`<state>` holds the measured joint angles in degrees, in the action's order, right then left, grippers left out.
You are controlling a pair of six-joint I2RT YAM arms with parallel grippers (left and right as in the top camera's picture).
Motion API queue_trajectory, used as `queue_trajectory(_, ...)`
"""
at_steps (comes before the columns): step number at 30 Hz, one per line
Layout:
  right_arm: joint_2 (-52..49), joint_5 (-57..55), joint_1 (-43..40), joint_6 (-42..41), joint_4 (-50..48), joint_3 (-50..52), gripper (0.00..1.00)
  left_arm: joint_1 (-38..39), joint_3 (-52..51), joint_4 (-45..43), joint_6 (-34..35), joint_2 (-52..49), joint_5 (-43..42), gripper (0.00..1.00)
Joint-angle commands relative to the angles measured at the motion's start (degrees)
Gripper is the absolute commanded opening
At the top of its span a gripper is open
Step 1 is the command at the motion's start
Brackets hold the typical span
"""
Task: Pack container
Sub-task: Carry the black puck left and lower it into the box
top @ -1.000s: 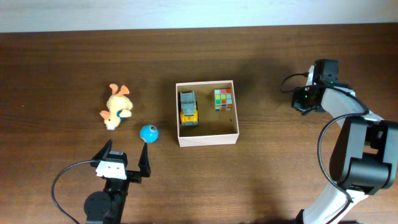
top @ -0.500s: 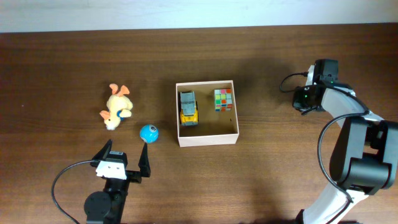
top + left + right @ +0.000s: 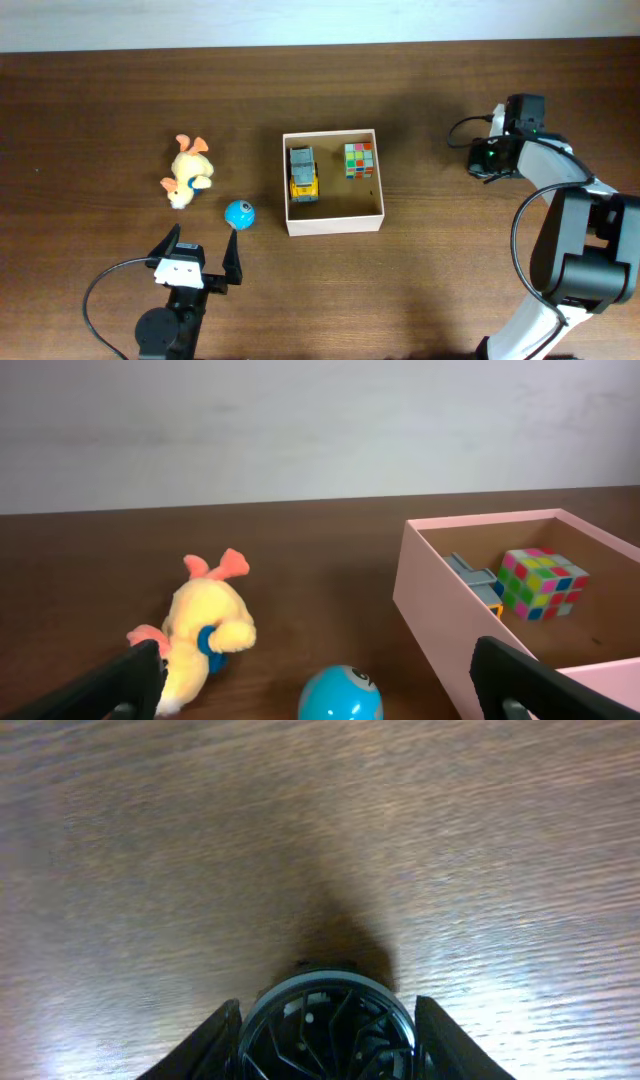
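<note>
The container (image 3: pixel 333 226), a square white-walled box with a tan inside, sits mid-table and holds a yellow toy truck (image 3: pixel 302 173) and a colour cube (image 3: pixel 359 159). In the left wrist view its wall (image 3: pixel 440 610) rises on the right. A yellow plush animal (image 3: pixel 188 170) and a blue ball (image 3: pixel 239 213) lie to its left. My left gripper (image 3: pixel 205 255) stands open near the front edge, the ball (image 3: pixel 340 695) just ahead of its fingers. My right gripper (image 3: pixel 482 158), far right of the container, is shut on a black round spoked object (image 3: pixel 328 1030).
Dark wooden table all round. The right arm's cable (image 3: pixel 465 130) loops beside the right gripper. The left arm's cable (image 3: pixel 95 290) curls at the front left.
The right gripper's jaws have narrowed onto the black round object and it has edged slightly left. The left arm and the toys have not moved.
</note>
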<state>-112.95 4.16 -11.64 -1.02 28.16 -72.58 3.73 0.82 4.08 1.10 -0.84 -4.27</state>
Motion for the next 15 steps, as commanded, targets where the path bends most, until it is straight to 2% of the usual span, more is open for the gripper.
queue_trajectory(1, -0.81, 5.40, 0.00, 0.20, 1.46, -2.49, 0.44, -0.31, -0.31, 0.07, -0.90, 0.55, -0.44, 0.99)
queue_trajectory(9, 0.83, 11.34, 1.01, 0.48, 5.73, -7.93, 0.43, -0.31, -0.31, 0.07, -0.90, 0.55, -0.44, 0.99)
queue_trajectory(15, 3.15, 11.30, 5.84, 2.27, 10.12, -12.26, 0.43, -0.31, -0.31, 0.07, -0.90, 0.55, -0.44, 0.99)
